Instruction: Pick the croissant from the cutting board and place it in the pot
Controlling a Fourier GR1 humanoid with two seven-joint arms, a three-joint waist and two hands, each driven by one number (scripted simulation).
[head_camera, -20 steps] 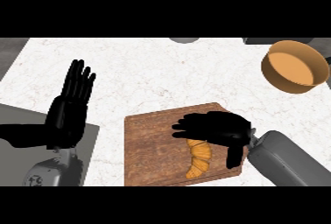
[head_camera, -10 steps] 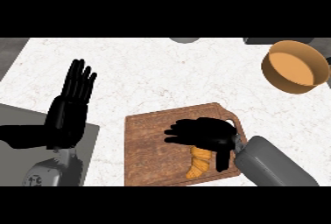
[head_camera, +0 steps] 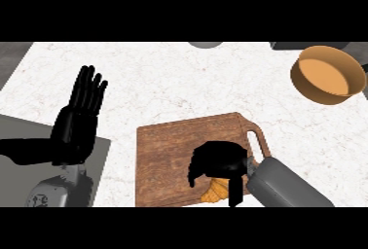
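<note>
On the wooden cutting board at the lower centre lies a golden croissant, mostly hidden under my right hand. The fingers of that hand curl down over the croissant's upper part; only its lower tip shows. The croissant still rests on the board. The copper-coloured pot stands at the far right, well apart from the board. My left hand rests open at the left, fingers up, away from everything.
A grey object lies at the counter's left edge beside my left forearm. Two dark grey items sit at the counter's far edge. White marble counter stretches between the board and the pot.
My right hand has drawn back toward me and lowered over the croissant, its fingers curling round it. The left hand has stayed still.
</note>
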